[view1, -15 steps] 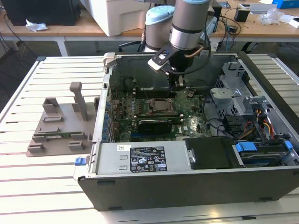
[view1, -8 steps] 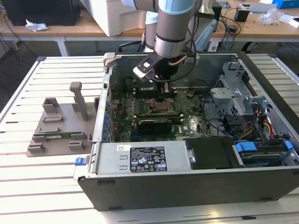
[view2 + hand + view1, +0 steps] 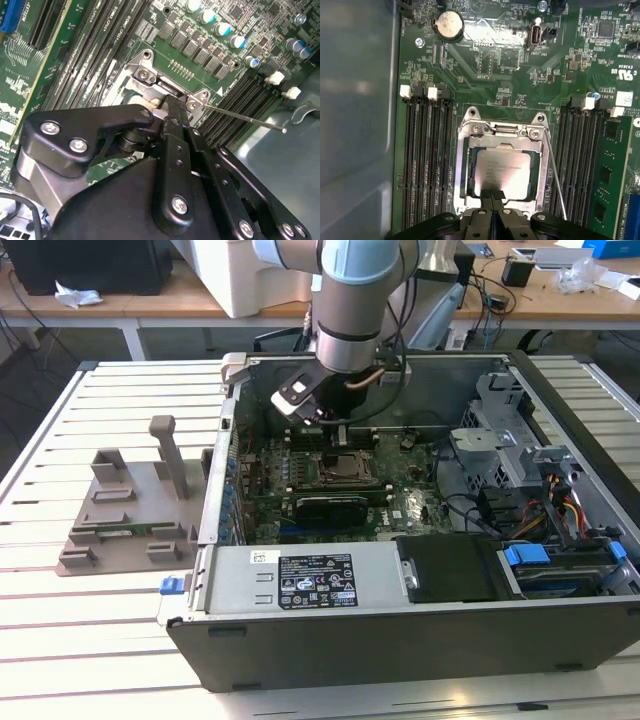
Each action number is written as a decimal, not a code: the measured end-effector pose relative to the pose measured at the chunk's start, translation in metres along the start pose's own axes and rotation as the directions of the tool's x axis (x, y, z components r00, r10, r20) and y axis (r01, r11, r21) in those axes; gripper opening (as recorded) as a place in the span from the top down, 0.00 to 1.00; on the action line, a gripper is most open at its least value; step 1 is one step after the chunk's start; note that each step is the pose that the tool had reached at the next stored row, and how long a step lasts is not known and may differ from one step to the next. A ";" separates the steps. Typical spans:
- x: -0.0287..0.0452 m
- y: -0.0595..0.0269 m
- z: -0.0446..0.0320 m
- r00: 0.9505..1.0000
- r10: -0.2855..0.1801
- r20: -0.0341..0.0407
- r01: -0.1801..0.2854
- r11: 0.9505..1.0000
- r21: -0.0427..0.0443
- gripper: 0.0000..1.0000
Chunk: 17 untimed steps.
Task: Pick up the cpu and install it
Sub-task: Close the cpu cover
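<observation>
Fingers: The gripper [image 3: 493, 194] was pictured in both wrist views [image 3: 165, 107] with its fingers [image 3: 498, 196] drawn fully together. Nothing was seen clamped between them. The tips were poised at one edge of the chip, though contact could not be confirmed.

Cpu: The cpu [image 3: 502, 170] was found lying flat, silvery top upward, inside the socket frame [image 3: 461, 165]. It appeared to be already seated and was not being carried.

Handling: The chip was judged light, thin and stiff. Its smooth metal lid was thought likely to slip under a loose pinch, and its underside was thought easily damaged. A hold across two opposite edges at the darker rim, with the chip kept level, was considered safest.

Lever: A thin lever rod [image 3: 555, 170] was seen running at a slant just beside the frame. It was taken to be unlatched.

Surroundings: Black memory slots [image 3: 425, 160] were shown flanking the socket on the green motherboard [image 3: 510, 75].

Wider scene: In the exterior view the gripper [image 3: 338, 428] was seen lowered into an open computer case [image 3: 400, 640]. The case was laid on a slatted desk [image 3: 100, 640], with a grey fixture [image 3: 130, 510] to the exterior view's left.
</observation>
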<state>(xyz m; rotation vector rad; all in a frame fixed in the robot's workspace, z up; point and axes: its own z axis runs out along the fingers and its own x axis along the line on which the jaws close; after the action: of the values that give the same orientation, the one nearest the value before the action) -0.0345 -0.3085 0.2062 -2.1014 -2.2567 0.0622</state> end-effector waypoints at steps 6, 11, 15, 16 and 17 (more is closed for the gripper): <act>-0.0016 0.0224 -0.0069 1.000 0.000 -0.001 0.000 1.000 0.009 0.89; -0.0016 0.0257 -0.0274 1.000 0.000 0.001 0.000 1.000 0.011 0.89; -0.0012 0.0239 -0.0539 1.000 0.000 0.001 0.000 1.000 0.011 0.89; -0.0011 0.0236 -0.0578 1.000 0.000 0.001 0.000 1.000 0.011 0.89; -0.0010 0.0231 -0.0657 1.000 0.000 0.001 0.000 1.000 0.011 0.89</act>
<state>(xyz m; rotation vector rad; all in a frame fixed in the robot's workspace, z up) -0.0070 -0.3084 0.2701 -2.0965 -2.2520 0.0761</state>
